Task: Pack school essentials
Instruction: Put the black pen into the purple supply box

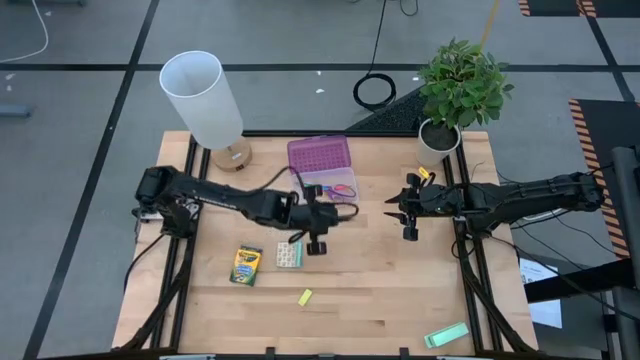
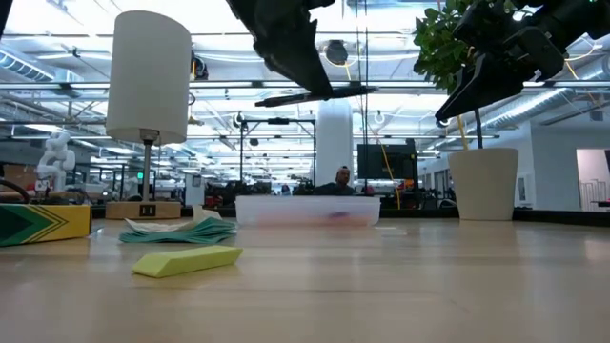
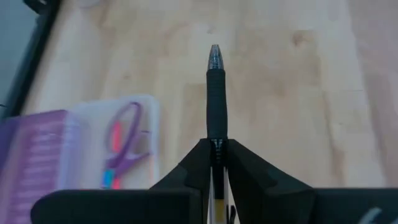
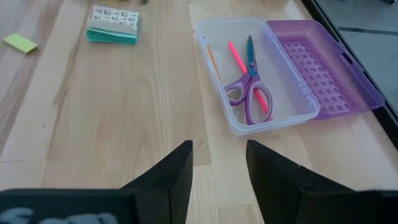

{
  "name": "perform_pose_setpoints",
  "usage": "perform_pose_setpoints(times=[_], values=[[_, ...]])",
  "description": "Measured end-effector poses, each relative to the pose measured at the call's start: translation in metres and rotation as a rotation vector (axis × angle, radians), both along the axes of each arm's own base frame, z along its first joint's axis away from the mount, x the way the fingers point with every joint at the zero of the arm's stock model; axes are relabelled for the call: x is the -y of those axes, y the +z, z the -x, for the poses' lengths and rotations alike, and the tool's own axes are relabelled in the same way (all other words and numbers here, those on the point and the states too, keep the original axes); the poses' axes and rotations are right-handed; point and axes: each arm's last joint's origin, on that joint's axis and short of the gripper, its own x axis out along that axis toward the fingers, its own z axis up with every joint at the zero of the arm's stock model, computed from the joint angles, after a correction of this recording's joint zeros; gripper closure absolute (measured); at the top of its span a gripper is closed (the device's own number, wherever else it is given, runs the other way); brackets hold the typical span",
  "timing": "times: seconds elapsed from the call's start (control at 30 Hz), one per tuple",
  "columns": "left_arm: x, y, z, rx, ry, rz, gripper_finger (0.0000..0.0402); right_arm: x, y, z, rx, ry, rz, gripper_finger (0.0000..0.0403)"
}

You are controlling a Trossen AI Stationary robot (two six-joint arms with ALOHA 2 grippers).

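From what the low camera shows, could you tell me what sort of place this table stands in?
Probably a large open lab or workshop hall: exposed ceiling ducts and lights, rows of workstations with monitors behind the table, and taped floor markings around it.

black pen (image 3: 215,93) rear hidden between pincer fingers (image 3: 186,168)

— What do we see around our wooden table (image 1: 400,300)?
— Grey floor (image 1: 80,150) crossed by dark lines, a white-shaded lamp (image 1: 205,100) and potted plant (image 1: 460,85) at the far edge.
— Beyond?
— A white column (image 2: 334,143), ceiling lights.
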Motion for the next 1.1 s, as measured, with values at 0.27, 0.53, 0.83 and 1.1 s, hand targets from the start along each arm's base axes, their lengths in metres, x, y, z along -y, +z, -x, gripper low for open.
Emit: perform_pose_setpoints(times=[0.27, 0.53, 0.83, 1.1], values=[[-0.042, 0.003, -0.001, -0.018, 0.024, -0.075, 0.0353, 0.0, 0.0, 0.0, 0.001, 0.0, 0.0, 0.0261], [-0.081, 0.004, 0.0, -0.018, 0.073, -0.084, 0.0353, 0.0, 0.0, 0.0, 0.001, 0.0, 0.0, 0.0261], [-0.116, -0.017, -0.002, 0.099, 0.059, -0.039, 0.0353, 0.0, 0.0, 0.0, 0.001, 0.0, 0.0, 0.0261], [-0.139, -0.048, 0.01, 0.161, 0.115, -0.064, 0.0353, 0.0, 0.0, 0.0, 0.001, 0.0, 0.0, 0.0261]])
